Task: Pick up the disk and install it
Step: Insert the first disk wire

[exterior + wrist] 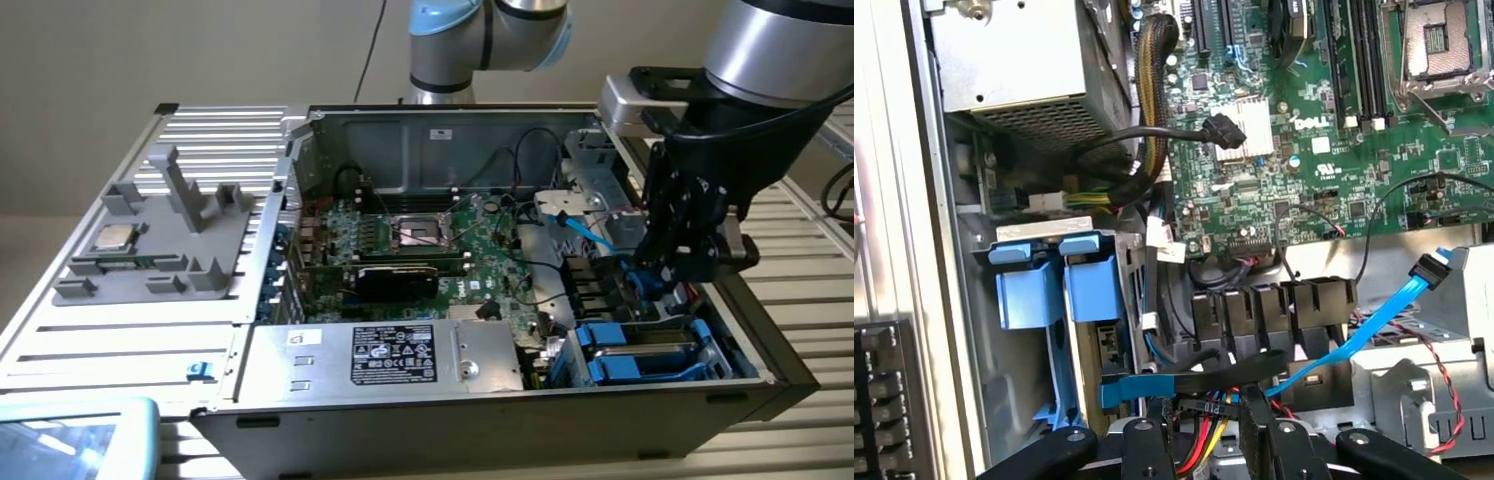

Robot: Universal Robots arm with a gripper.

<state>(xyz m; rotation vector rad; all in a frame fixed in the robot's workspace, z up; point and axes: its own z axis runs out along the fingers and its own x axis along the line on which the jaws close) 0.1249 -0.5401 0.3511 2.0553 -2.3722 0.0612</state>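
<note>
My gripper (pixel 671 272) hangs inside the open computer case (pixel 400 420), at the exterior view's right, above the drive bay. Its fingers are part shut around cables (pixel 646 282), one of them flat and bright blue. In the wrist view the gripper (pixel 1209 440) has that blue cable across its tips, above red and yellow wires.
Two blue carriers (pixel 1059 290) sit in the drive bay (pixel 641 350) just below. A light blue cable (pixel 1374 320) loops beside the gripper. The green motherboard (pixel 414 240) fills the case's middle, beside a silver box (pixel 387 355) with a black label. A grey tray (pixel 160 250) holds a processor chip (pixel 111 238).
</note>
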